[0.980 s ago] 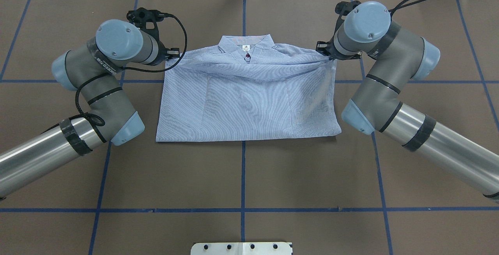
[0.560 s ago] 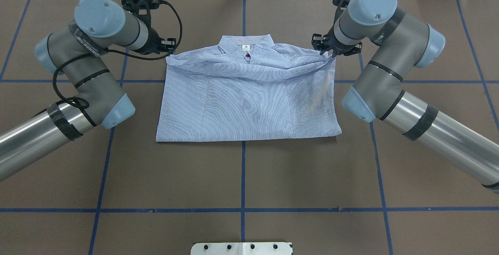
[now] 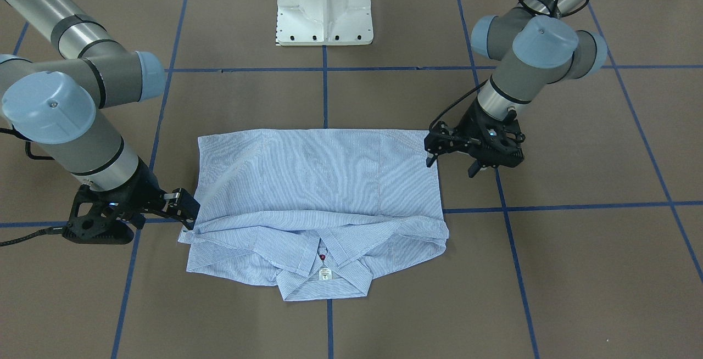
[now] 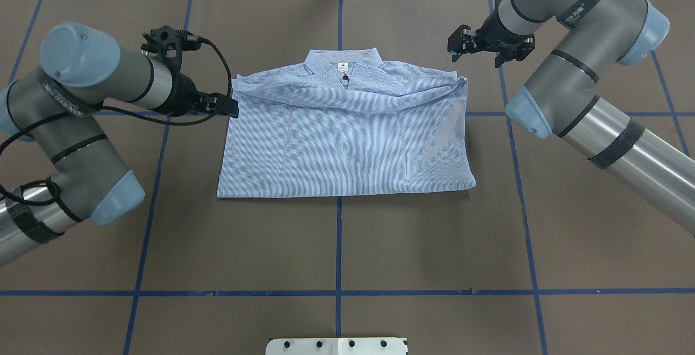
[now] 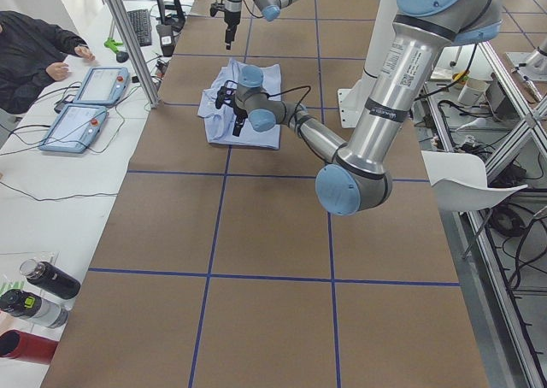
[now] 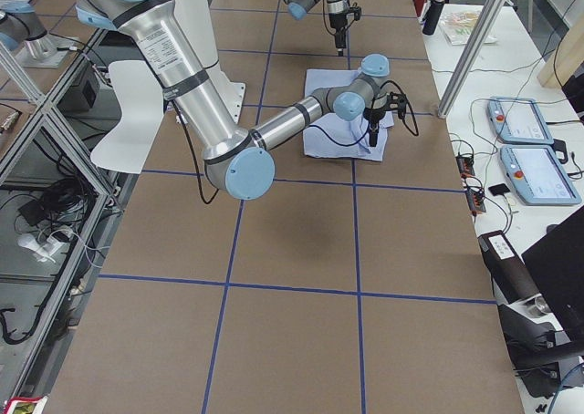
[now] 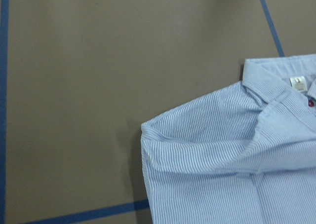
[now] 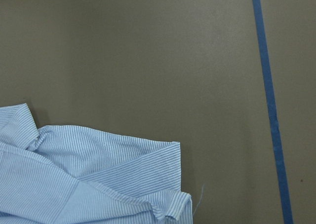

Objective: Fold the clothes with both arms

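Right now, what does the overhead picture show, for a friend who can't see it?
A light blue striped shirt lies folded on a brown table, collar at the far side. The left gripper is beside its left edge, the right gripper off its far right corner; neither holds it.

1 shirt (image 4: 347, 143) lies on 1 tabletop (image 4: 423, 246), showing 1 collar (image 4: 326, 62), 1 neck label (image 4: 342, 66) and 1 reddish button (image 4: 345, 78). There are 2 arms, the left arm (image 4: 79, 140) and the right arm (image 4: 564, 89), with 2 grippers in all, the left gripper (image 4: 228, 106) and the right gripper (image 4: 475, 51). There is 1 white pedestal (image 3: 324, 7). Off the tabletop are 1 person (image 5: 34, 50), 2 control tablets (image 5: 101, 86) and 3 bottles (image 5: 49, 279).
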